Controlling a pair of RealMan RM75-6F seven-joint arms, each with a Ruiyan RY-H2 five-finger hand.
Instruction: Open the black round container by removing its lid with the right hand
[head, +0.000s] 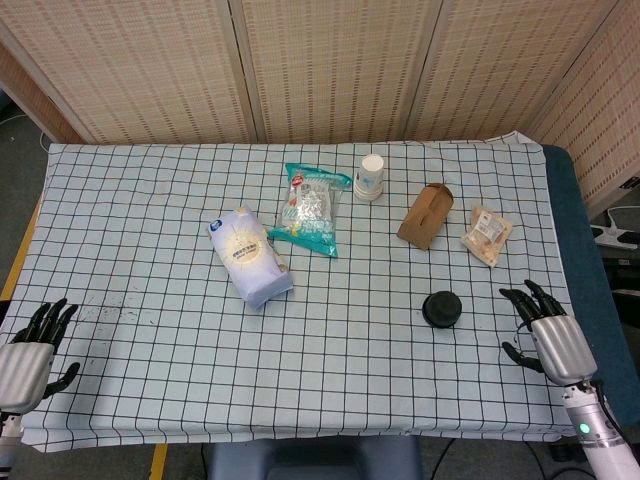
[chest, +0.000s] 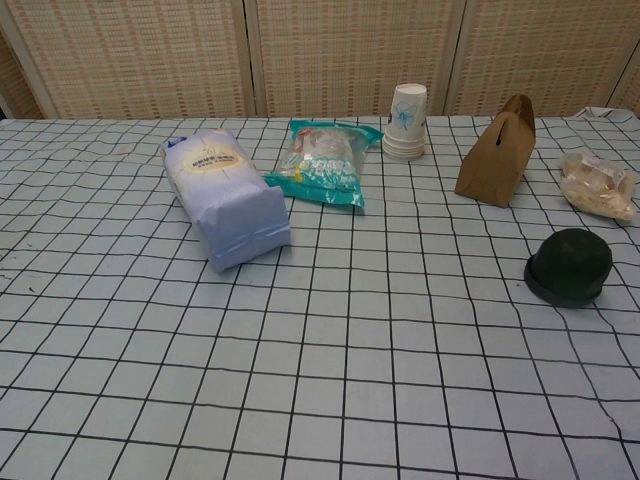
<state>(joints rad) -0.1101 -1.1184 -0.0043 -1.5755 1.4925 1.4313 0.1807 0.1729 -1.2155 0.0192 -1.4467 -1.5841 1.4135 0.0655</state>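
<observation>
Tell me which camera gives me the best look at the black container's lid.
The chest view: the black container is close and seen from the side, so its domed lid and wider rim show clearly. The head view shows it small from above, but also the right hand apart from it, near the table edge.

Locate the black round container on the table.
In the head view the black round container sits on the table's right side, in front of the brown paper box, left of the right hand.
</observation>
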